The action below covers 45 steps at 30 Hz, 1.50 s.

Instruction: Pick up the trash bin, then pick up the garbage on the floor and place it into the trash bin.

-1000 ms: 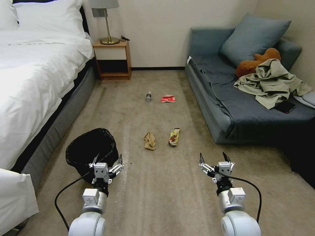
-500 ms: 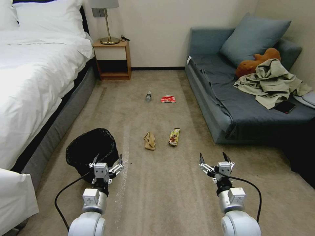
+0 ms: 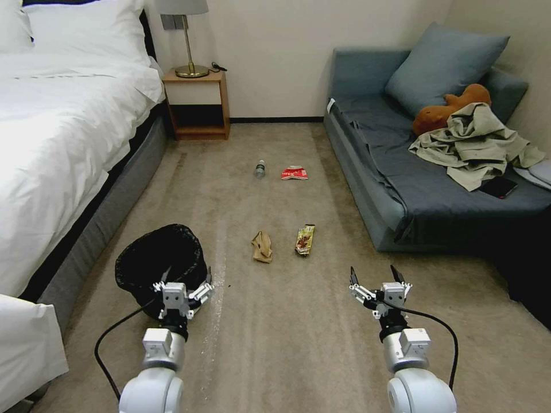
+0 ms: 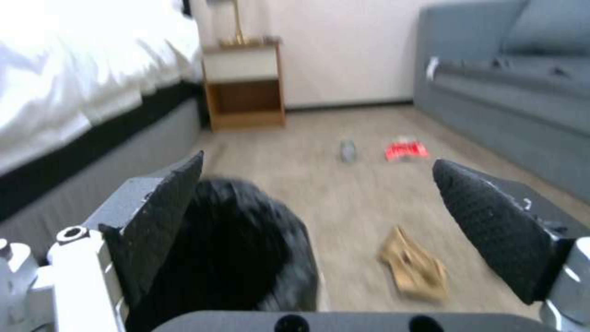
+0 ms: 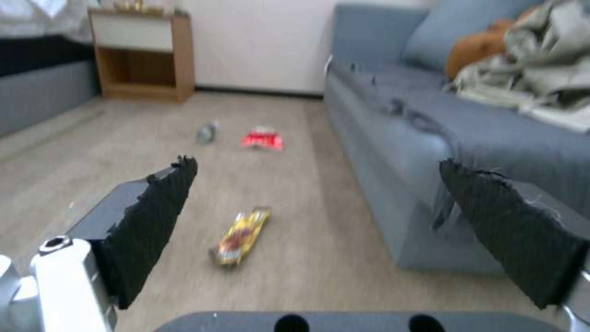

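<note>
The trash bin, round and lined with a glossy black bag, stands on the carpet beside the bed; it also fills the near part of the left wrist view. My left gripper hangs open just in front of the bin's near rim. My right gripper is open above bare carpet. The garbage lies ahead: a tan paper bag, a gold-brown wrapper, a red-and-white packet and a clear bottle. The right wrist view shows the wrapper between the open fingers.
A white bed runs along the left, a grey-blue sofa along the right, holding a beige cloth heap and a brown plush toy. A wooden nightstand with a lamp stands at the back wall.
My left gripper has shifted slightly left and back toward me, closer in line with the bin. The right arm and the litter have not moved.
</note>
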Motion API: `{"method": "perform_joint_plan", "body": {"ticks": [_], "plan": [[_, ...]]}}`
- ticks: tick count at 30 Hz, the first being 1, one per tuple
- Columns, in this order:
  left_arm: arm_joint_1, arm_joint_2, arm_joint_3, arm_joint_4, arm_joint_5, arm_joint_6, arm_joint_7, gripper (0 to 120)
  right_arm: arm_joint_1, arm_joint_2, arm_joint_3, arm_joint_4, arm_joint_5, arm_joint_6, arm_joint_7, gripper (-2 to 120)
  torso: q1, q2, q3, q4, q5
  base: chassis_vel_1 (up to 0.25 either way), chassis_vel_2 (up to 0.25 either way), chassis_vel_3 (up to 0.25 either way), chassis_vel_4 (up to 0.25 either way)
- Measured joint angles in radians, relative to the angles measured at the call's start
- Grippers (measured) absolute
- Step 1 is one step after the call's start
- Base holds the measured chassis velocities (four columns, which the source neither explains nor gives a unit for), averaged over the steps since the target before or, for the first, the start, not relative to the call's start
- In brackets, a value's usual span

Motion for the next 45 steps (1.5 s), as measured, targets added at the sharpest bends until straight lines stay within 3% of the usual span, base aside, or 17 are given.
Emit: {"method": "perform_joint_plan", "body": {"ticks": [1,3,4,6,10,12,13,16,20,21,23,24,25,26,45], "plan": [[0.000,0.000,0.000,0.000,0.000,0.000,0.000,100,0.000,0.000,0.000,0.000,0.000,0.000,0.000,100,0.000,0.000,0.000,0.0000,0.0000,0.000,0.000,0.000,0.000],[-0.047,0.006,-0.029,0.054,-0.008,-0.088,0.015,100,0.010,0.011,0.019,-0.018,-0.011,0.063,-0.014,100,0.000,0.000,0.000,0.0001,-0.0001,0.000,0.000,0.000,0.000],[-0.047,0.006,-0.029,0.054,-0.008,-0.088,0.015,100,0.010,0.011,0.019,-0.018,-0.011,0.063,-0.014,100,0.000,0.000,0.000,0.0001,-0.0001,0.000,0.000,0.000,0.000],[-0.093,0.013,-0.057,0.106,-0.016,-0.173,0.029,100,0.015,0.016,0.030,-0.030,-0.016,0.099,-0.024,100,0.000,0.000,0.000,0.0001,-0.0001,0.000,0.000,0.000,0.000],[-0.129,0.017,-0.079,0.147,-0.022,-0.240,0.040,100,0.023,0.025,0.047,-0.048,-0.024,0.154,-0.039,100,0.000,0.000,0.000,0.0000,-0.0001,0.000,0.000,0.000,0.000],[-0.178,0.024,-0.109,0.203,-0.030,-0.331,0.055,100,0.037,0.039,0.075,-0.077,-0.039,0.242,-0.064,100,0.000,0.000,0.000,0.0000,-0.0001,0.000,0.000,0.000,0.000],[-0.178,0.024,-0.109,0.203,-0.030,-0.331,0.055,100,0.037,0.039,0.075,-0.077,-0.039,0.242,-0.064,100,0.000,0.000,0.000,0.0000,-0.0001,0.000,0.000,0.000,0.000],[-0.239,0.031,-0.147,0.273,-0.042,-0.445,0.075,100,0.053,0.058,0.109,-0.113,-0.057,0.350,-0.094,100,0.000,0.000,0.000,0.0000,0.0000,0.000,0.000,0.000,0.000],[-0.244,0.031,-0.150,0.284,-0.046,-0.458,0.082,100,0.054,0.059,0.112,-0.116,-0.059,0.359,-0.096,100,0.000,0.000,0.000,-0.0001,0.0002,0.000,0.000,0.000,0.000],[-0.246,0.014,-0.150,0.332,-0.067,-0.497,0.120,100,0.067,0.073,0.137,-0.143,-0.072,0.443,-0.120,100,0.000,0.000,0.000,0.0002,-0.0020,0.000,0.000,0.000,0.000],[-0.246,0.013,-0.150,0.334,-0.069,-0.500,0.122,100,0.070,0.076,0.144,-0.149,-0.075,0.460,-0.124,100,0.000,0.000,0.000,-0.0001,-0.0017,0.000,0.000,0.000,0.000],[-0.247,0.011,-0.151,0.336,-0.071,-0.503,0.125,100,0.077,0.083,0.156,-0.164,-0.082,0.504,-0.137,100,0.000,0.000,0.000,0.0001,0.0014,0.000,0.000,0.000,0.000],[-0.244,0.009,-0.149,0.336,-0.071,-0.503,0.127,100,0.084,0.092,0.176,-0.181,-0.087,0.561,-0.161,100,0.000,0.000,0.000,0.0001,-0.0009,0.000,0.000,0.000,0.000],[-0.243,0.009,-0.149,0.336,-0.071,-0.503,0.127,100,0.081,0.096,0.180,-0.185,-0.084,0.577,-0.182,100,0.000,0.000,0.000,0.0000,-0.0002,0.000,0.000,0.000,0.000],[-0.230,0.004,-0.147,0.312,-0.071,-0.487,0.129,100,0.076,0.098,0.186,-0.181,-0.061,0.584,-0.214,100,0.000,0.000,0.000,0.0000,0.0000,0.000,0.000,0.000,0.000]]}}
